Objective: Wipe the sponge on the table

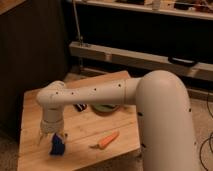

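The carrot (107,140) lay on the light wooden counter (80,131) near its front edge. Its orange tip pointed up and to the right, and its green end pointed down and to the left.

Left of the carrot, apart from it and at about the same depth on the counter, was the dark-blue sponge (57,146). It lay flat rather than standing on end. Its long axis ran nearly front to back with a slight slant, and its underside was at the counter surface.

The tool (54,139) hung at a tilt over the sponge, also left of the carrot. Its two pale fingers (42,136) were wide open, not gripping the sponge.

The white arm (100,92) crossed above and behind the carrot, running from a thick segment on the carrot's right to the wrist on its left. Behind the carrot, half hidden under the arm, sat a green dish (106,108), and a small black object (80,106) lay just to the dish's left. Far behind the carrot, beyond the counter, ran a long grey metal shelf (130,56).
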